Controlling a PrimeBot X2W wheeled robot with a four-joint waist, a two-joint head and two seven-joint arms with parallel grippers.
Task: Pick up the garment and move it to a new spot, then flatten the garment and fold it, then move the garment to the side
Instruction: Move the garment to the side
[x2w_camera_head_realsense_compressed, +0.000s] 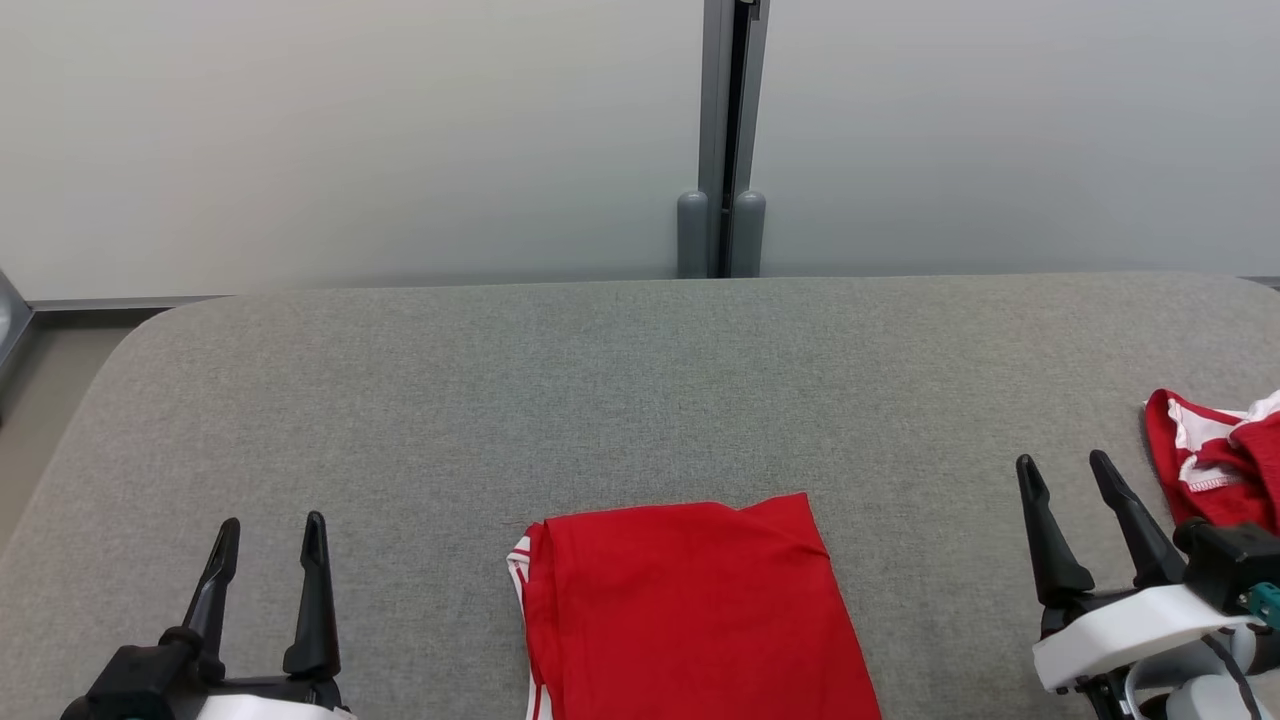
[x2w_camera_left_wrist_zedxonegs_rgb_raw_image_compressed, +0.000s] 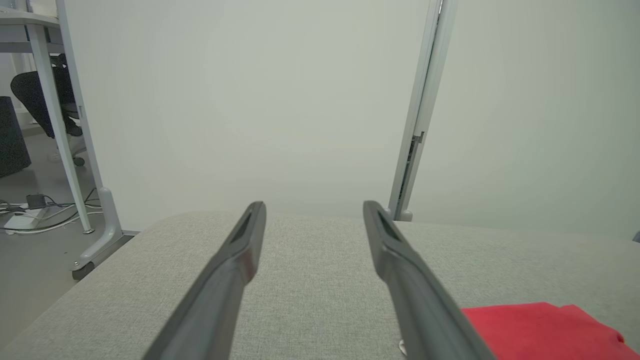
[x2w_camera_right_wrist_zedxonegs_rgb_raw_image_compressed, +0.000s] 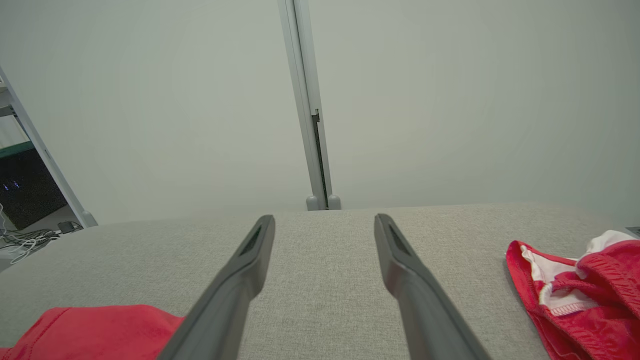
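Our folded red garment (x2w_camera_head_realsense_compressed: 690, 610) lies flat on the counter (x2w_camera_head_realsense_compressed: 600, 380), about midway between our left pincer (x2w_camera_head_realsense_compressed: 272, 522) and right pincer (x2w_camera_head_realsense_compressed: 1062, 462) — both released, empty. Its long axis runs toward us — neither arm looks nearer.

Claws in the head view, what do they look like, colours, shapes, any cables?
The left claw and right claw each have two long, tapering black fingers on a black base, backed by a white shell. Wrist views show a narrow slot near each tip. By the right claw sits a black block with a teal plug and a thin dark cable.
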